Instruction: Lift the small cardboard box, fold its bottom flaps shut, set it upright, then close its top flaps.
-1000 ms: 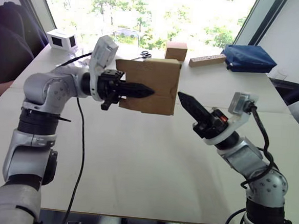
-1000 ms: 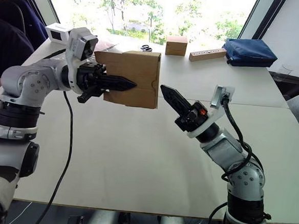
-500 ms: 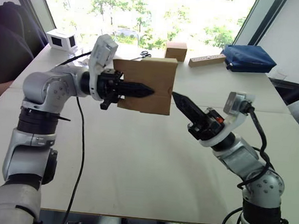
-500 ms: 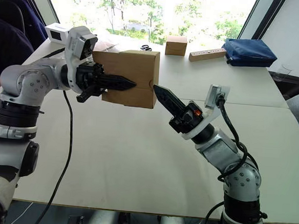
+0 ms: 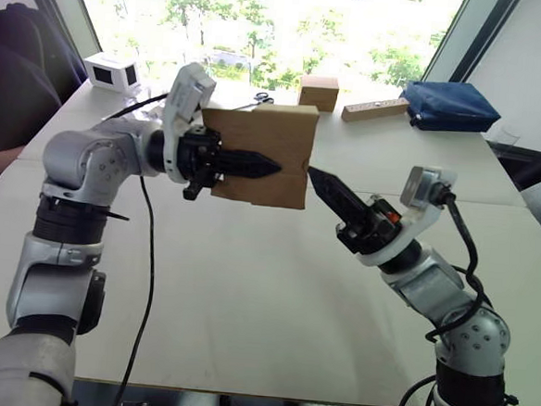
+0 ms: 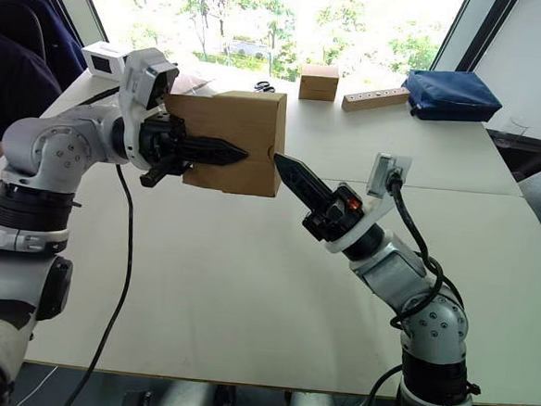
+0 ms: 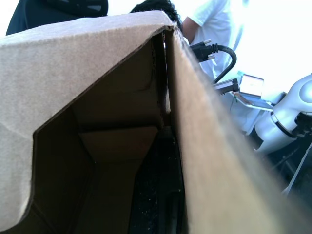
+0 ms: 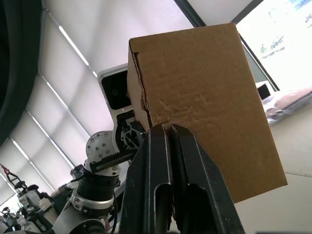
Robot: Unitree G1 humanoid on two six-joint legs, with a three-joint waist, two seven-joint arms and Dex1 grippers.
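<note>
The left pincer (image 5: 255, 165) pinches one wall of the small cardboard box (image 5: 280, 139) above the worktop (image 5: 246, 285). The right pincer (image 6: 284, 168), pressed together, touches its right end. The box seems light and easily dented; hold it near the edges.

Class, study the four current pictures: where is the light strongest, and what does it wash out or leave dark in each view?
Both eye views: the window behind the table is bleached bright, trees pale. Left wrist view: the plain brown small cardboard box has a dark inside, and the background at the right is overexposed to white. Right wrist view: the closed black right gripper reads nearly as a silhouette, with a glaring window corner behind the box.
</note>
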